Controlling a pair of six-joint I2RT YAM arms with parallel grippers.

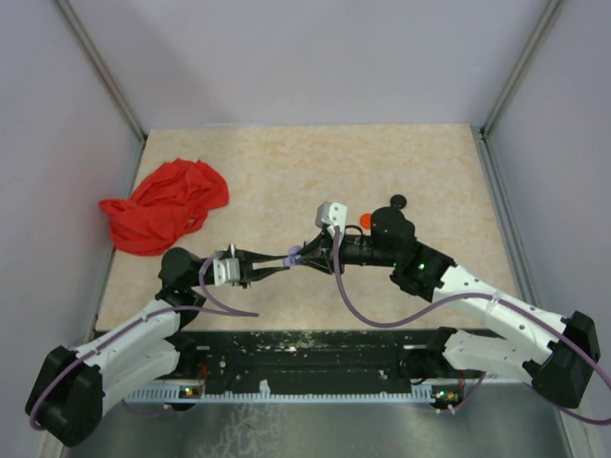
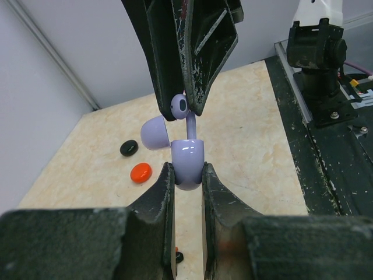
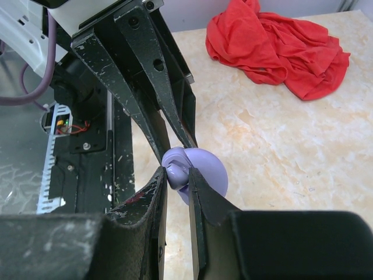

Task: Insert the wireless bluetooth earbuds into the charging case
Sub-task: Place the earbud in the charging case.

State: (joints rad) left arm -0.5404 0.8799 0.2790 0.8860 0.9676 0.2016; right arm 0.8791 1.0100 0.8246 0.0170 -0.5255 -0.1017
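Left wrist view showed the left gripper (image 2: 186, 172) pinching the open case (image 2: 187, 154), and the right gripper (image 2: 182, 111) pinching an earbud (image 2: 179, 105) by its head, stem reaching the case. It looked light, slick and prone to twisting.

The top camera is looking down on the tabletop (image 1: 286, 172); both wrist cameras are facing each other closely across their jaws.

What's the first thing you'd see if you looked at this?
The two arms meet nose to nose in the middle. The left gripper squeezes a purple charging case, and the right gripper holds a purple earbud right at its open top. Next you'd spot the bright red cloth crumpled at the back left.
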